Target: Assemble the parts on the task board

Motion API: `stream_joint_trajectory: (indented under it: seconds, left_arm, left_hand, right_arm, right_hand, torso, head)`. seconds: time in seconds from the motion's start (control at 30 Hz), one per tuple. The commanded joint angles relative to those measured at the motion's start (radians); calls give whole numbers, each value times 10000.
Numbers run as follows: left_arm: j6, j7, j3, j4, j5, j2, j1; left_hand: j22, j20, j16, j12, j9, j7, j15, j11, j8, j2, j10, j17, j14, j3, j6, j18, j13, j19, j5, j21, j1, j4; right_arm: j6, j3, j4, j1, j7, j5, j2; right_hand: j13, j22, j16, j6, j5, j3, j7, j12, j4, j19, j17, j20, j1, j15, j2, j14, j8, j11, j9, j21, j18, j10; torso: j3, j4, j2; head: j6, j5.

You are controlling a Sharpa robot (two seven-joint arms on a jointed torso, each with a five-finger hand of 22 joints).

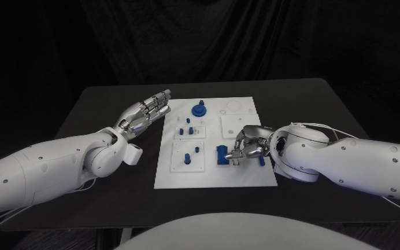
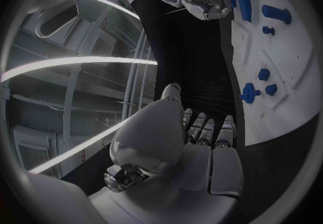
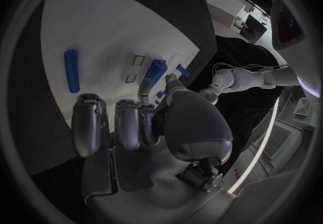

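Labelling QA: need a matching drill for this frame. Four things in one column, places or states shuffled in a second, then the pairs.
Things
1. left hand
2. right hand
3. round blue part
4. board

Places or states
A. at the board's far edge
B. lies white in the middle of the table
C. over the black table beside the board's left edge, fingers stretched out, holding nothing
D. over the board's near right part, fingers curled beside a blue block

Pairs: 1-C, 2-D, 3-A, 4-B
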Motion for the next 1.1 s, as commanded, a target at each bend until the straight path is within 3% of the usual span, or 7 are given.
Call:
stream_joint_trajectory:
  seconds: [0.03,0.33,1.1]
  left_arm:
    - [111,572,10,-5,5,31,-18]
    - [129,572,10,-31,5,31,-38]
    - [177,563,10,-49,5,30,-81]
  left_hand:
    - [16,85,-66,42,11,61,63,54,49,19,-5,-8,-3,75,-22,105,11,2,51,36,86,4]
    - [13,88,-65,36,10,66,72,60,48,21,-6,-7,0,81,-29,105,10,2,54,36,90,2]
    - [7,92,-66,37,10,74,79,67,49,19,-7,-9,-3,84,-26,105,10,1,54,35,92,-1]
  right_arm:
    - [254,2,-19,-64,-15,-357,28]
    - [203,3,-148,-204,-24,-377,137]
    - [263,3,-638,-330,-41,-380,521]
  right_hand:
    - [2629,2121,59,-51,-42,-81,-51,27,18,379,456,-97,-55,-87,-89,653,78,-67,60,33,-2,1055]
    - [2629,2121,64,-40,-47,-138,-108,27,203,378,471,-141,-53,-132,-140,654,254,-118,219,34,-2,1055]
    - [2629,2106,76,0,57,95,-169,27,-5,365,502,-183,596,-175,377,664,483,-173,403,-8,9,1055]
  torso:
    - [4,-3,-4]
    - [-3,1,-3]
    - [1,-5,-7]
  head:
    - [-1,25]
    - [-1,57]
    - [-1,90]
